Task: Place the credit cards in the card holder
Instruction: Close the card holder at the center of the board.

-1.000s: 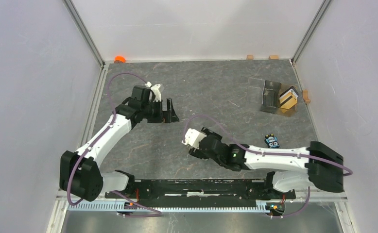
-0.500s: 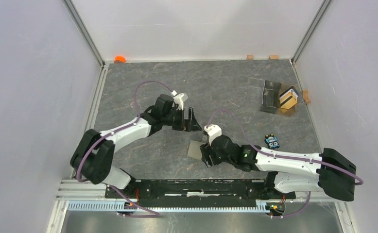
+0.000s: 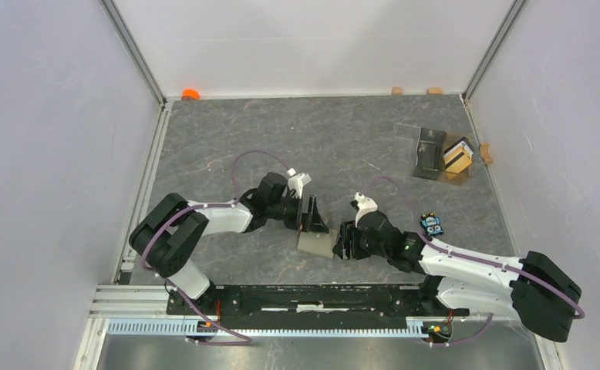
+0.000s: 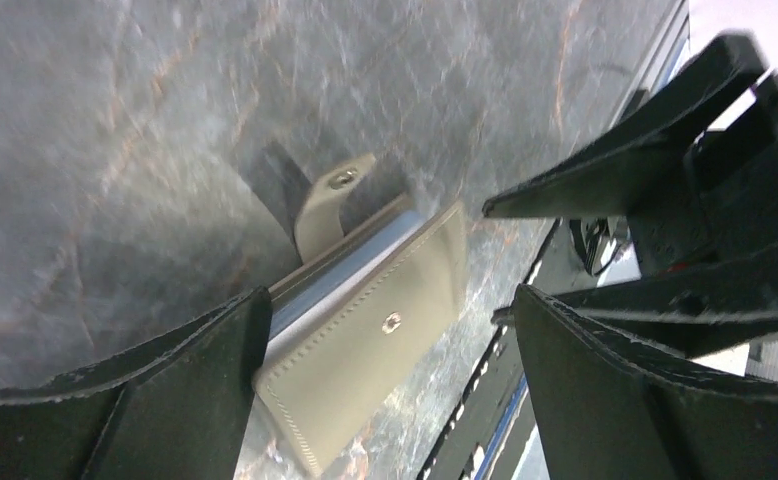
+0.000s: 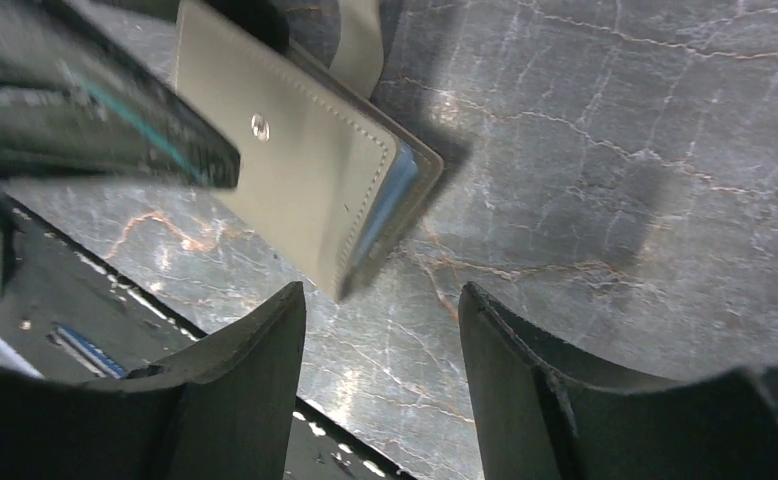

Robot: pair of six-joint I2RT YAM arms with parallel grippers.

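Note:
The olive-khaki card holder (image 3: 315, 243) lies flat on the grey table near the front middle. In the left wrist view it (image 4: 365, 330) shows its tab flap (image 4: 330, 200) raised and a pale blue inside edge. My left gripper (image 3: 316, 220) is open, its fingers straddling the holder (image 4: 390, 300). My right gripper (image 3: 342, 241) is open and empty just right of the holder's corner (image 5: 380, 300); the holder (image 5: 295, 170) lies ahead of it. The tan-orange credit cards (image 3: 457, 158) stand in a clear box at the back right.
The clear plastic box (image 3: 433, 150) with a dark compartment sits at the back right. A small blue-black figure (image 3: 433, 224) lies just behind my right arm. An orange object (image 3: 190, 94) and small wooden blocks (image 3: 396, 90) lie along the back wall. The black front rail (image 3: 312, 297) runs just below the holder.
My left gripper has swung down and right to the card holder. My right gripper has drawn back to the right, uncovering the holder, which lies on the table.

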